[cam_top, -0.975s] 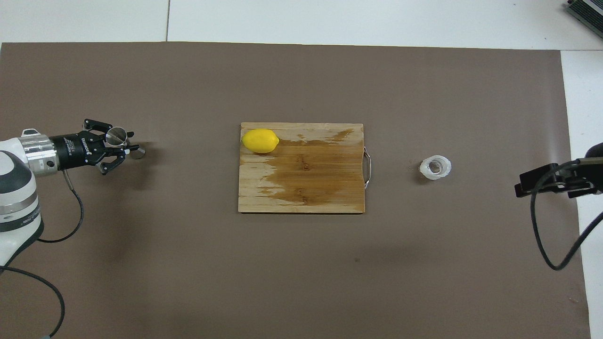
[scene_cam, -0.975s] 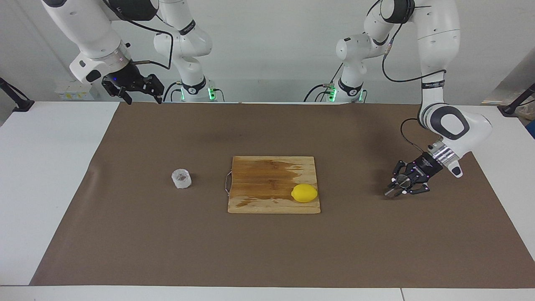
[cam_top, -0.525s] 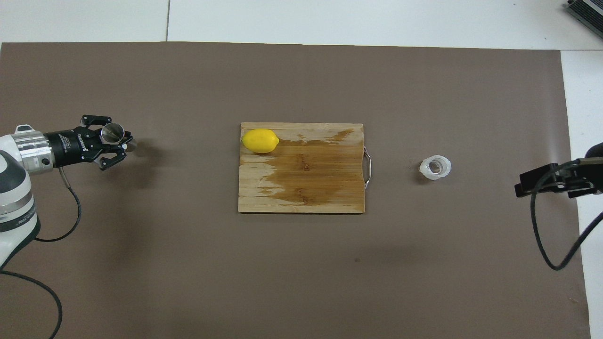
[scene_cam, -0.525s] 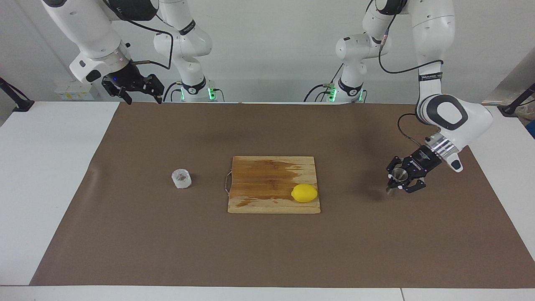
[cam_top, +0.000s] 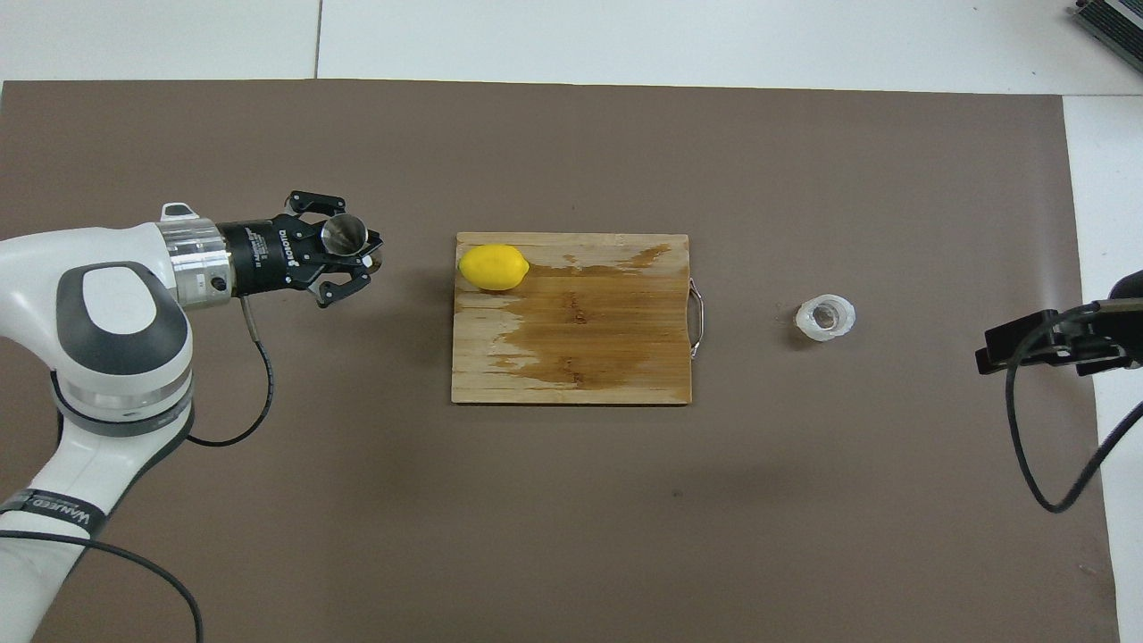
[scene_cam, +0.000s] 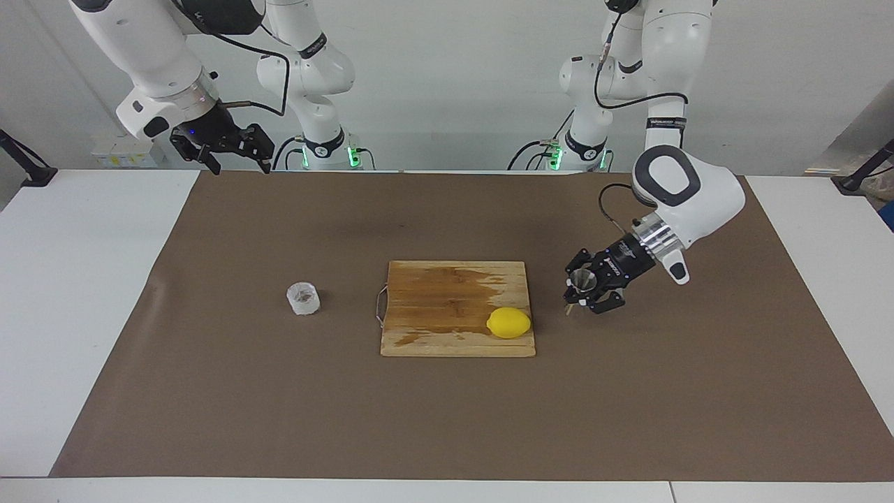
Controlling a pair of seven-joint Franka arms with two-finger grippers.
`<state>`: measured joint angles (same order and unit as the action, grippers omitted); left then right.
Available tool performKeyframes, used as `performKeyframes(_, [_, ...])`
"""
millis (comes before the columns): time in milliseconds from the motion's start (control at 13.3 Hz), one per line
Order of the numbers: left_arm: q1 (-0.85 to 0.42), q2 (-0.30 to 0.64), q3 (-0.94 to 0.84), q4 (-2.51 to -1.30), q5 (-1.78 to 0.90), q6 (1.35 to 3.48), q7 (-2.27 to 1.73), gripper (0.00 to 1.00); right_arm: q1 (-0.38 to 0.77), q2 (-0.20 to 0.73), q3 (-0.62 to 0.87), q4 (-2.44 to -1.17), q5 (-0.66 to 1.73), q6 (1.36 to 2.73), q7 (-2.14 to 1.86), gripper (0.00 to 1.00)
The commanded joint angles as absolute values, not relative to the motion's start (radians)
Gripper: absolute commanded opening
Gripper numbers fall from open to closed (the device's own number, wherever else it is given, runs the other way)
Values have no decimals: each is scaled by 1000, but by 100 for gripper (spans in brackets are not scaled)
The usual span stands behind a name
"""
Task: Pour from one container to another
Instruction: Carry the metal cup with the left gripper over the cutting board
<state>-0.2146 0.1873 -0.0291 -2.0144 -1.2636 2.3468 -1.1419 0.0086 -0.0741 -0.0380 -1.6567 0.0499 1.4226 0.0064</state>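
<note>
1. Left pincer (cam_top: 357, 250) is clamped on the silvery hourglass jigger (cam_top: 344, 234), up over the brown mat (cam_top: 571, 500) beside the cutting board (cam_top: 571, 357).
2. Frosty faceted glass cup (cam_top: 826, 318) sits on the tabletop toward the right arm's end; can't really see what's inside.
3. Right pincer (scene_cam: 230, 155) waits with jaws wide, well apart from the cup and partly cut off in the overhead view.

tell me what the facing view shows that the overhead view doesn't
Only the facing view shows both arm bases and the right gripper whole, open, waiting above the table's edge at the robots' end. Both views look into the metal jigger's open mouth. Both show the left gripper shut on the jigger over the brown mat, the lemon on the cutting board, and the glass cup on the mat.
</note>
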Motion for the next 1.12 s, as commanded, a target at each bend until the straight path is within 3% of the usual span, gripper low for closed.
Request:
performKeyframes(0, [-361,182,-21,-1991,-1336,2492,-1208,0,2,-92,-38,-1671,49,1417,-15,100])
performKeyframes(225, [-485,222,-26,-1938,-1350,2635,-1284,0,2,-92,-38,-1671,49,1417,-15,100])
performKeyframes(750, [-503,239,-64,-1924,-1483,2645,-1215,0,2,-92,-38,-1671,49,1417,-15,100])
performKeyframes(1050, [-538,273,-74,-1937,-1751,2634,-955,0,2,-92,-38,-1671,49,1417,-15,100])
